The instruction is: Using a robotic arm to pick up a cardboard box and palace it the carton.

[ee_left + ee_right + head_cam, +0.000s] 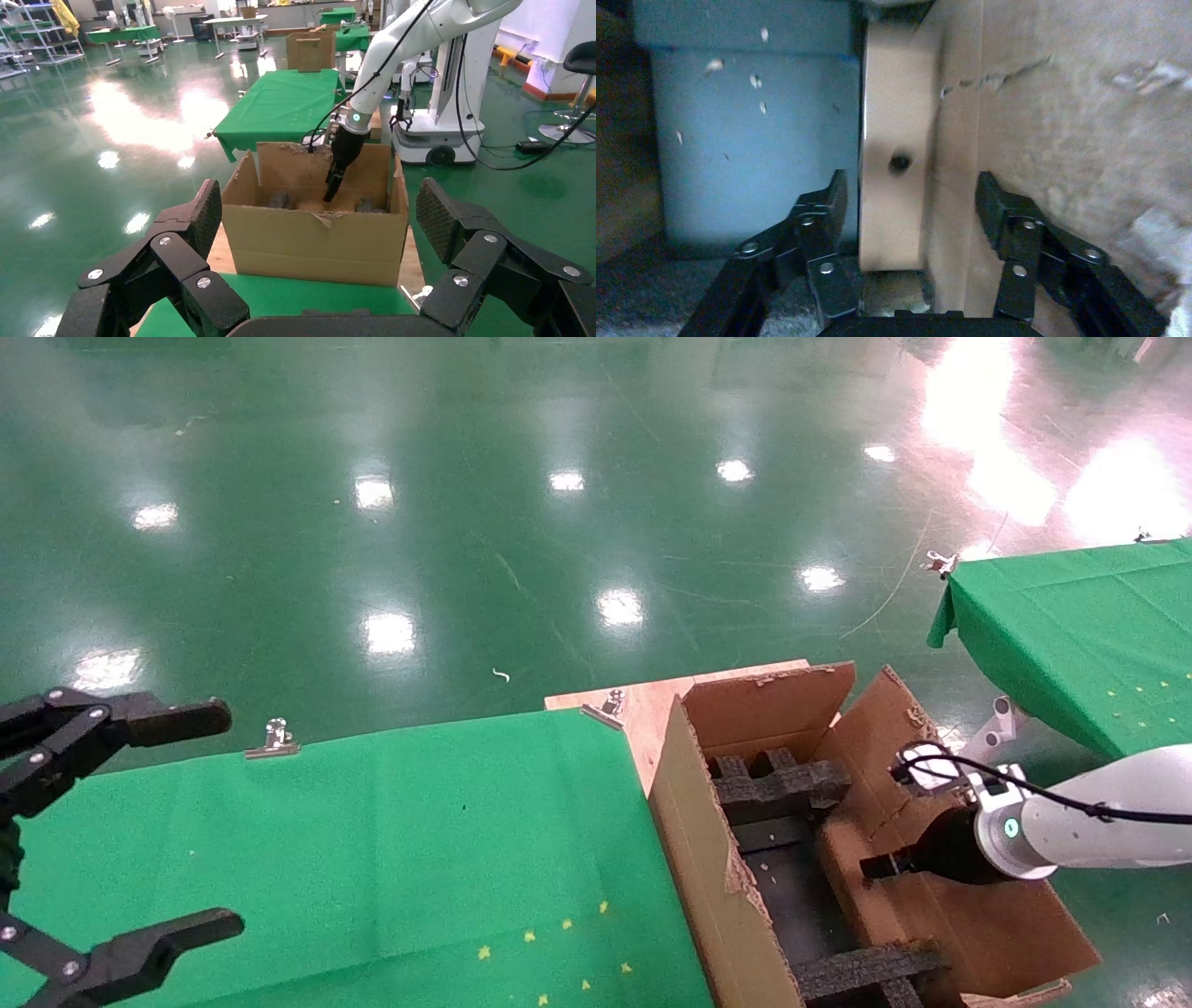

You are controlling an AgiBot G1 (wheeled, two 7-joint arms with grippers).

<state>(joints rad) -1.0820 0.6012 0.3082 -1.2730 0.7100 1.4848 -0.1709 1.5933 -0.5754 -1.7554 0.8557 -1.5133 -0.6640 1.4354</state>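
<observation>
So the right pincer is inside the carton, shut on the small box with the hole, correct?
Not quite. The right pincer is inside the carton, but open: the right wrist view shows its fingers standing apart on either side of the small box.

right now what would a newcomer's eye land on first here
First, the big torn-flapped carton at the right end of the green-clothed table, with black foam inserts inside. Next, the white robotic arm reaching down into it, its right hand open on either side of the small cardboard box with the round hole. The left hand hovers open over the table's left end.
</observation>
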